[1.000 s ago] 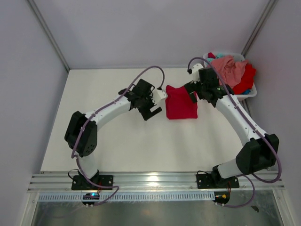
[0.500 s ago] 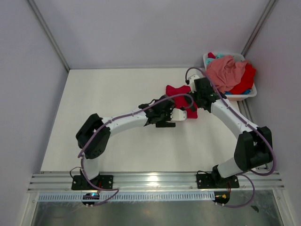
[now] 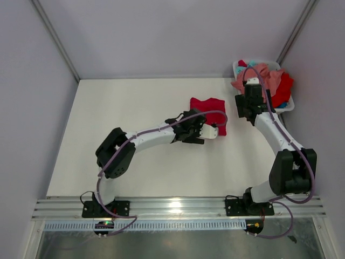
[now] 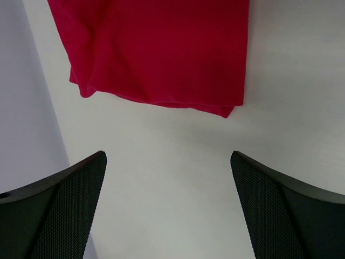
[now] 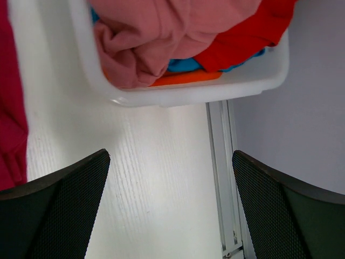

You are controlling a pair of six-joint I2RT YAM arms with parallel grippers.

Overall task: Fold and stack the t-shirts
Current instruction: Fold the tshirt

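A folded red t-shirt [image 3: 207, 110] lies flat on the white table; the left wrist view shows its left edge [image 4: 161, 48]. My left gripper [image 4: 168, 162] is open and empty over bare table just to the left of that edge, also seen from above [image 3: 213, 130]. More t-shirts are piled in the white basket [image 5: 178, 97]: a salmon pink one [image 5: 161, 38] on top, a bright red one [image 5: 242, 32], and a bit of teal [image 5: 183, 66]. My right gripper [image 5: 170, 156] is open and empty, just short of the basket's near wall [image 3: 250, 90].
An orange cloth [image 5: 183, 79] shows under the pink one in the basket. The basket [image 3: 285, 108] sits in the back right corner against the wall. A metal rail [image 5: 221, 172] runs along the table's right edge. Grey walls enclose the table on three sides.
My right gripper has left the folded red t-shirt's right side and swung over to the basket. My left gripper moved closer to the shirt's left edge.
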